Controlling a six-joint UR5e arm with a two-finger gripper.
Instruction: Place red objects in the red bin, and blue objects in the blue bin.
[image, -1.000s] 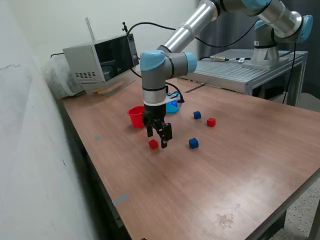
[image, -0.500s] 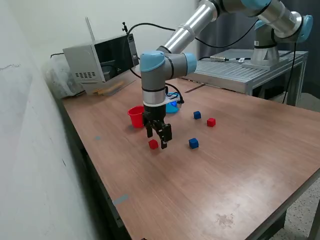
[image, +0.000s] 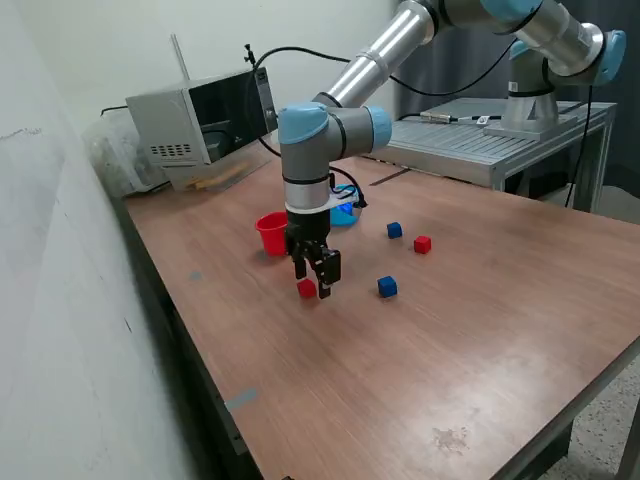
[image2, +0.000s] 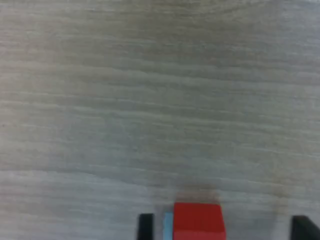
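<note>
My gripper is open and low over the table, its fingers straddling a small red cube. In the wrist view that red cube lies between the two dark fingertips, closer to one of them, with my gripper wide open. A second red cube and two dark-blue cubes lie toward the exterior view's right. Just behind the gripper stands the red bin. The blue bin is partly hidden behind the arm.
A grey box-shaped device and some clutter stand at the back of the wooden table. A metal bench with my arm's base is at the exterior view's far right. A white wall runs along the left.
The gripper has hardly moved, staying around the near red cube. The cubes and cups have not moved.
</note>
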